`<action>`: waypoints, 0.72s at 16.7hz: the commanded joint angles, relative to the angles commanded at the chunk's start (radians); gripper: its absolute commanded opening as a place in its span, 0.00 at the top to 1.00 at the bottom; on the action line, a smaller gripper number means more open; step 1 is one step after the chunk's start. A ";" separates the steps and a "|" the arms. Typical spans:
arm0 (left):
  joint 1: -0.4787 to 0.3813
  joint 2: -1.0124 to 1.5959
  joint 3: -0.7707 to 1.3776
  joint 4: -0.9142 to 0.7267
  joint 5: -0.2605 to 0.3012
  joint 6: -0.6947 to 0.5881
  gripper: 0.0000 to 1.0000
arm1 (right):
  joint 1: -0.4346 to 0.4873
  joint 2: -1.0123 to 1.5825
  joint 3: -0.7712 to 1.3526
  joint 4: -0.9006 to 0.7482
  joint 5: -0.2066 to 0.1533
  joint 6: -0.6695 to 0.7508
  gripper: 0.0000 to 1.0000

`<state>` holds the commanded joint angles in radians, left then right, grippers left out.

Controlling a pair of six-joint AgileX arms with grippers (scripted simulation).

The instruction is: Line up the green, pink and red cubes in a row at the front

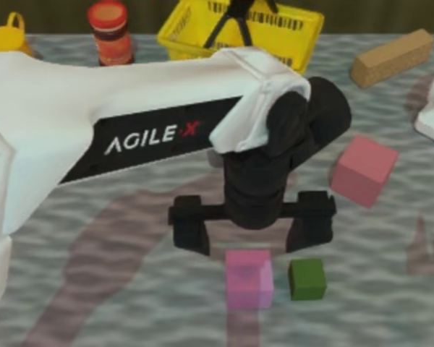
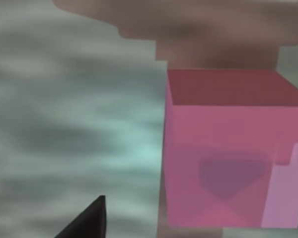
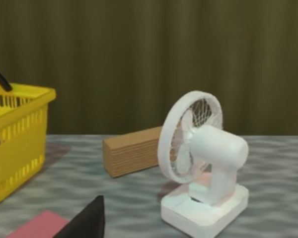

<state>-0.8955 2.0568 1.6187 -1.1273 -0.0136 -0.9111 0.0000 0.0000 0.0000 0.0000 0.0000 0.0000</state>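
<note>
You are looking at a rendered simulation test bench, not a real room. The surface (image 1: pixel 130 303) carries a grey marbled pattern, and a flat olive curtain (image 3: pixel 149 59) closes off the back. The items on it are an unrelated mix: a yellow shopping basket (image 1: pixel 289 32), a white desk fan (image 3: pixel 203 158), a tan block (image 1: pixel 392 56), a red-lidded jar (image 1: pixel 110 32) and plain cubes (image 1: pixel 363 170).

A yellow basket (image 1: pixel 289 32), tan block (image 1: pixel 392 57), red-lidded jar (image 1: pixel 111 32) and white fan (image 3: pixel 203 158) line the table's rear.
</note>
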 joint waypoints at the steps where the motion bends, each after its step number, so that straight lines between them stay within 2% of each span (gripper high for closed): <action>1: 0.000 0.000 0.000 0.000 0.000 0.000 0.00 | 0.000 0.000 0.000 0.000 0.000 0.000 0.00; 6: 0.079 -0.152 -0.129 0.090 -0.007 0.044 0.00 | 0.027 0.151 0.150 -0.099 -0.002 -0.058 0.00; 12: 0.293 -0.582 -0.517 0.319 -0.012 0.202 0.00 | 0.092 0.662 0.608 -0.390 0.001 -0.221 0.00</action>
<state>-0.6029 1.4746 1.1017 -0.8086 -0.0252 -0.7087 0.0922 0.6616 0.6079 -0.3902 0.0010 -0.2206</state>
